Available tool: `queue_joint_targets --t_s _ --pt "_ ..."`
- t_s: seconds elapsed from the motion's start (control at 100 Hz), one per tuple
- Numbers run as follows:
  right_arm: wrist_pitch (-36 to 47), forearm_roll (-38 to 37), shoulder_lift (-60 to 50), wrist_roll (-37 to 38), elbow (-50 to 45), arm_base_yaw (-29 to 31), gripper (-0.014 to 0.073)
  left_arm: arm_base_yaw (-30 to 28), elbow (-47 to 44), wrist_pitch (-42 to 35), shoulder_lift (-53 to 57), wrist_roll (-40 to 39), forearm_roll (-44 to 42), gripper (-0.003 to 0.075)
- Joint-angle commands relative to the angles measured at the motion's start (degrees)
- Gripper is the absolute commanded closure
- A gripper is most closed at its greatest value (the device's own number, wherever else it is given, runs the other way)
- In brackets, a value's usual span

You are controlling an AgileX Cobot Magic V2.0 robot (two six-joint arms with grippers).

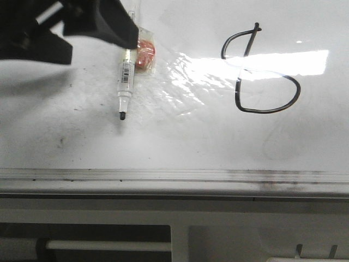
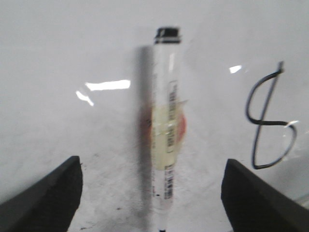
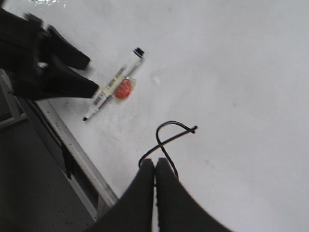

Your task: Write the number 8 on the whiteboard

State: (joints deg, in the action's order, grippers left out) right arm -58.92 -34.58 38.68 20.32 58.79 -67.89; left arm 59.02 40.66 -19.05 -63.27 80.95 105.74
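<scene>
The number 8 (image 1: 260,71) is drawn in thin black line on the right part of the whiteboard (image 1: 191,136). It also shows in the left wrist view (image 2: 265,125) and the right wrist view (image 3: 169,133). An uncapped white marker (image 1: 125,82) lies on the board at the left, tip toward the front rail, with a red-orange taped patch (image 1: 145,54) on it. My left gripper (image 1: 101,46) hovers open over the marker's tip half. Its fingers (image 2: 43,198) stand wide apart on either side of the marker (image 2: 166,130), not touching it. My right gripper (image 3: 155,164) is shut and empty above the 8.
A silver-grey rail (image 1: 174,176) runs along the board's front edge, with the table frame below it. Grey smudges and glare patches mark the board. The left arm (image 3: 38,53) shows near the marker (image 3: 113,84) in the right wrist view.
</scene>
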Motion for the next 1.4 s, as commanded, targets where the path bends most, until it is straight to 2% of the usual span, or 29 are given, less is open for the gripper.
queue_joint_targets --t_s 0.0,0.08,0.15,0.22,0.4,0.53,1.23,1.3,1.35,1.37,1.39 --pt "2.38 -5.88 -4.09 2.82 -1.51 0.1 0.0636 1.92 -0.07 0.34 6.95 3.97 -0.16 0.0174" --pt "3.56 -8.13 -9.17 5.13 -6.77 0.1 0.0636 3.4 -2.75 0.34 13.14 7.27 -0.16 0.0183" --pt "5.29 -9.64 -14.24 7.09 -11.8 0.1 0.0636 4.31 -5.88 0.23 18.41 7.7 -0.16 0.0247" --pt "6.38 -10.94 -19.3 7.21 -16.73 0.1 0.0636 4.98 -9.28 0.34 23.82 7.7 -0.16 0.0362" --pt "8.7 -10.58 -29.23 10.38 -24.37 0.1 0.0636 5.39 -16.29 0.34 35.5 7.7 0.91 0.0741" --pt "12.9 -9.73 -32.05 10.37 -26.01 0.1 0.0637 5.39 -18.25 0.34 40.0 7.7 0.91 0.0741" --pt "12.67 -9.73 -32.03 10.37 -26.1 0.1 0.0637 5.29 -19.63 0.2 41.52 7.7 0.43 0.0741" --pt "12.67 -9.73 -32.03 10.37 -26.1 0.1 0.0637 4.74 -20.33 -0.63 41.64 7.7 -6.77 0.0741" --pt "12.67 -9.73 -32.03 10.37 -26.1 0.1 0.0637 3.58 -21.77 0.07 41.64 5.91 -18.44 0.0741" --pt "12.67 -9.73 -32.03 10.37 -26.1 0.1 0.0637 2.82 -22.18 0.32 41.64 3.81 -21.81 0.0741" --pt "12.67 -9.73 -32.03 10.37 -26.1 0.1 0.0637 1.91 -22.87 0.32 41.64 0.64 -28.79 0.0741"
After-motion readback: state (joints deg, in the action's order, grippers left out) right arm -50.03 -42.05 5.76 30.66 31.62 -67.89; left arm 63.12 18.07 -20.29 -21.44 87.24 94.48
